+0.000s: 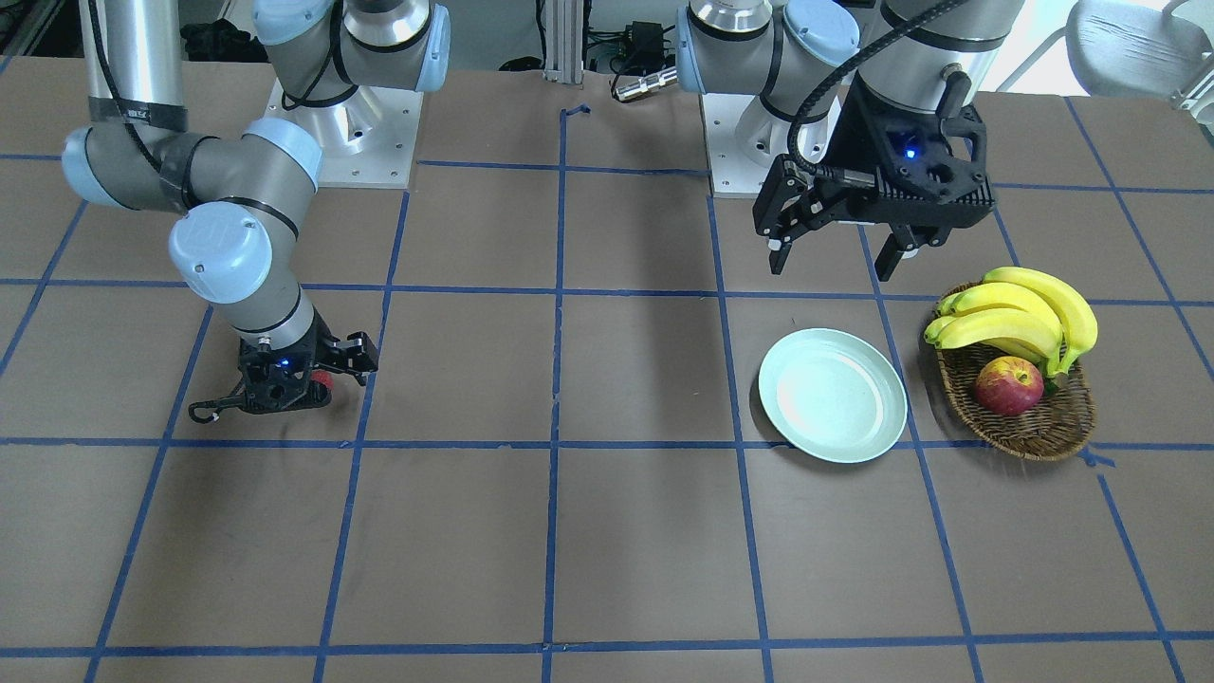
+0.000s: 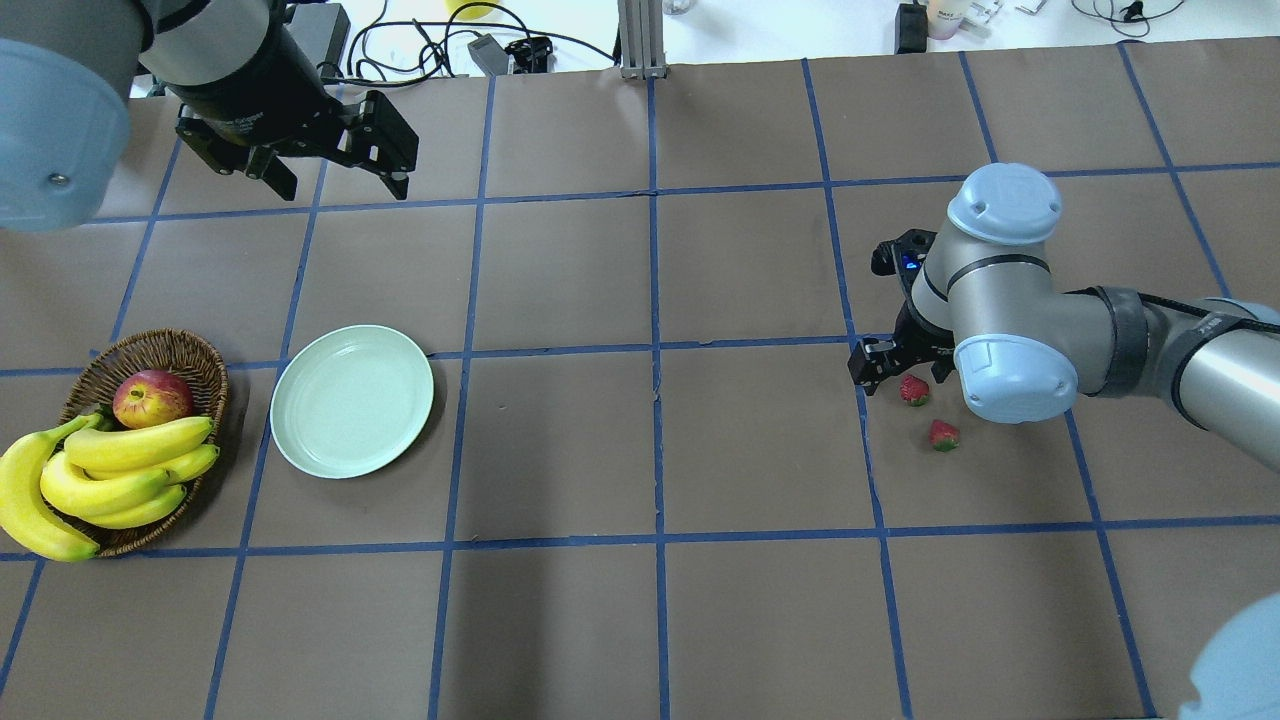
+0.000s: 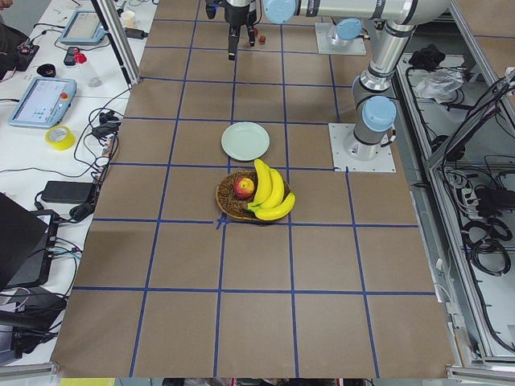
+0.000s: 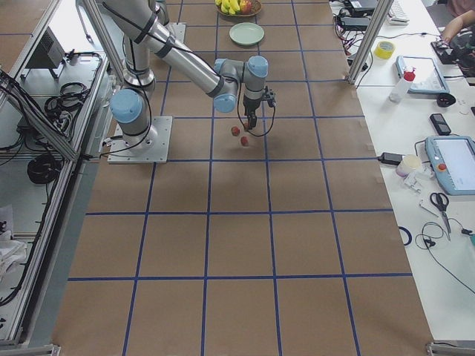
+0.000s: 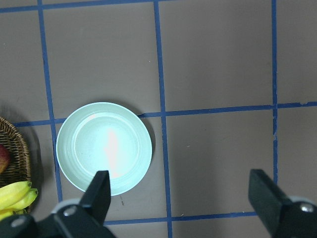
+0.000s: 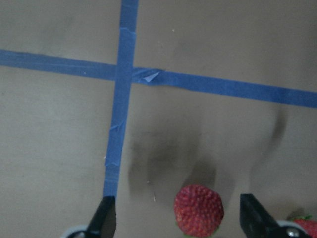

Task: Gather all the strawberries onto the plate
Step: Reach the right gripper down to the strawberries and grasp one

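Note:
Two dark-red strawberries lie on the brown table in the overhead view, one (image 2: pixel 914 390) right beside my right gripper (image 2: pixel 885 368) and one (image 2: pixel 943 435) a little nearer. A third shows in the right view. In the right wrist view my right gripper (image 6: pixel 177 202) is open and low over the table, with a strawberry (image 6: pixel 199 210) between its fingers and another (image 6: pixel 303 225) at the bottom right corner. The mint-green plate (image 2: pixel 352 400) is empty. My left gripper (image 2: pixel 342 188) hangs open and empty above and beyond it, and the left wrist view shows the plate (image 5: pixel 104 148) below.
A brown wicker basket (image 2: pixel 195 352) stands left of the plate, holding a red-yellow apple (image 2: pixel 152 397) and a bunch of bananas (image 2: pixel 110 470). Blue tape lines grid the table. The plate and the strawberries are far apart, on opposite halves of the table.

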Robot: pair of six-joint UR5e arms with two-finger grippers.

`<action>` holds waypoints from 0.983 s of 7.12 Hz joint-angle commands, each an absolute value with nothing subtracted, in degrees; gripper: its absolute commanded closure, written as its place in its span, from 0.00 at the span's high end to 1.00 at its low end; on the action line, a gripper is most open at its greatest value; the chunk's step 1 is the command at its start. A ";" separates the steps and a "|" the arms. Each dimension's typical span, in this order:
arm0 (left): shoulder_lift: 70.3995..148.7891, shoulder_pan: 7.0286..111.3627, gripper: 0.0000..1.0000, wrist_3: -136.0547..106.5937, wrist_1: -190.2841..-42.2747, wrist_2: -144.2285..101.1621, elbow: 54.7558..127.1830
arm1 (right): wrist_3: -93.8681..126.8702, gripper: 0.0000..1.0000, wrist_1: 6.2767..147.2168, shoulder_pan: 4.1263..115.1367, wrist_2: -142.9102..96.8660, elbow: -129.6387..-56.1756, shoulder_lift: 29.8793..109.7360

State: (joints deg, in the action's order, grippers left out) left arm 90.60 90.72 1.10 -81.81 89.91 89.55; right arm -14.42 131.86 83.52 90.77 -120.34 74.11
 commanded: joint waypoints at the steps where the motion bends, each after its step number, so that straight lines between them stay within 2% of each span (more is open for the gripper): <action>1: 89.57 90.70 1.00 0.88 -81.20 90.61 90.44 | -14.50 0.64 131.92 82.53 90.70 -120.59 73.65; 2: 89.65 90.27 1.00 0.97 -81.21 90.44 90.53 | -14.85 0.36 131.84 82.53 90.70 -120.59 73.65; 3: 90.52 90.09 1.00 1.05 -80.60 90.27 90.79 | -14.85 0.18 131.84 82.53 90.62 -120.59 73.74; 4: 90.09 90.17 1.00 0.97 -80.60 90.52 90.88 | -14.85 0.08 131.75 82.53 90.70 -120.50 73.83; 7: 89.65 90.18 1.00 1.05 -81.12 89.92 90.97 | -3.24 0.07 129.13 86.37 87.65 -116.13 74.62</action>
State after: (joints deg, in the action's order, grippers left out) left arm 89.73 90.18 1.01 -81.04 90.35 91.00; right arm -10.11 130.64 83.77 89.39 -118.53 74.37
